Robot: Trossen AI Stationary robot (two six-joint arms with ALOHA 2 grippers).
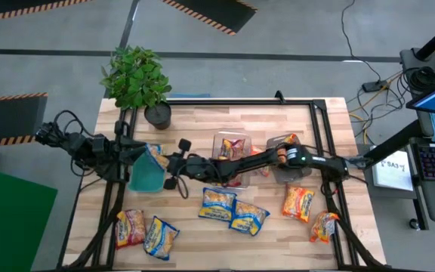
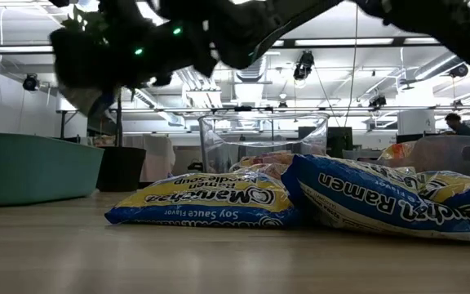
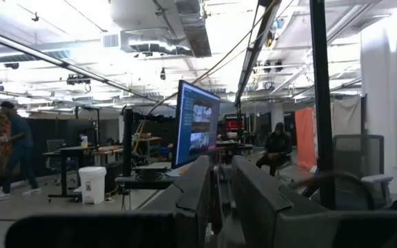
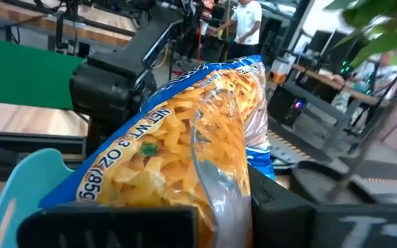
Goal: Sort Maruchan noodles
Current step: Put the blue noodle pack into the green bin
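The right tool [image 1: 174, 166] pinches a blue-edged noodle packet [image 4: 185, 148] just beside the teal bin [image 1: 146, 175] at the left of the desk [image 1: 278, 234]: the drop step, I judge. Next it should move over the bin and release. The left tool [image 3: 219, 196], fingers nearly pressed together, waits farther left

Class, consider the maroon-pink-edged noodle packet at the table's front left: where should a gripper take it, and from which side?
Probably from above, jaws pinching the maroon-pink packet by its outer long edge, toward the table's left rim: it lies flat, and a blue-edged packet lies close against its other side.
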